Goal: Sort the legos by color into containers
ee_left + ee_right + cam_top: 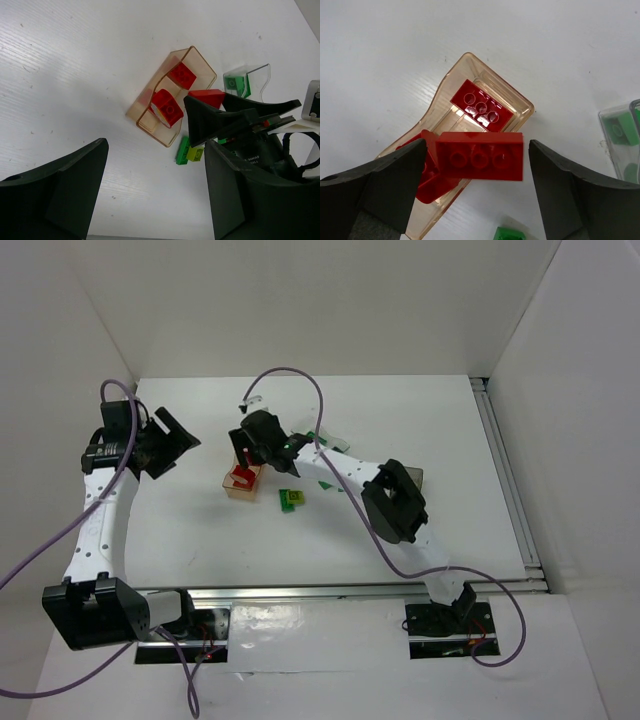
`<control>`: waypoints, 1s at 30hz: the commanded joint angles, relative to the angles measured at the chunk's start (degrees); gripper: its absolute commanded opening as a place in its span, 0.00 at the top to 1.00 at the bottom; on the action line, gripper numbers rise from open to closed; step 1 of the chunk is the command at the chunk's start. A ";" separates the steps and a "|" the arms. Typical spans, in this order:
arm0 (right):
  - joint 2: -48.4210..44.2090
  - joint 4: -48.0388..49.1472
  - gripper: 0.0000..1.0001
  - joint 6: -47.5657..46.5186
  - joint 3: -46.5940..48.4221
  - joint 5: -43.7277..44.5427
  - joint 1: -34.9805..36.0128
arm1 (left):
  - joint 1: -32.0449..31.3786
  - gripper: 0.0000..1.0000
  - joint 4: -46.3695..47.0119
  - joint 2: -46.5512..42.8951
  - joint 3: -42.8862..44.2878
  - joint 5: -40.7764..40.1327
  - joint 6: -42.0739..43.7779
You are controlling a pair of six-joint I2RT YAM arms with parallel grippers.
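Observation:
My right gripper [477,172] hangs over the translucent tan tub [517,97], jaws open. A red brick [480,156] lies loose between the fingers, with a gap at the right finger. Two more red bricks [481,106] lie in the tub. In the top view the right gripper [250,445] is above that tub [241,483]. A green and a yellow-green brick [291,499] lie on the table beside the tub. My left gripper [170,445] is open and empty at the left. Its wrist view shows the tub [205,60] and the loose red brick [207,96].
A clear tub [247,77] holding a green brick [231,82] stands behind the right arm. A dark grey tub [410,478] sits at the right, partly hidden by the arm. A small green piece [326,484] lies under the arm. White walls enclose the table.

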 commanded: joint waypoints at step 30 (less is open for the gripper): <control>-38.51 -8.13 0.19 22.50 -52.25 12.65 -12.90 | 0.86 0.14 2.85 -0.52 -3.33 5.08 1.50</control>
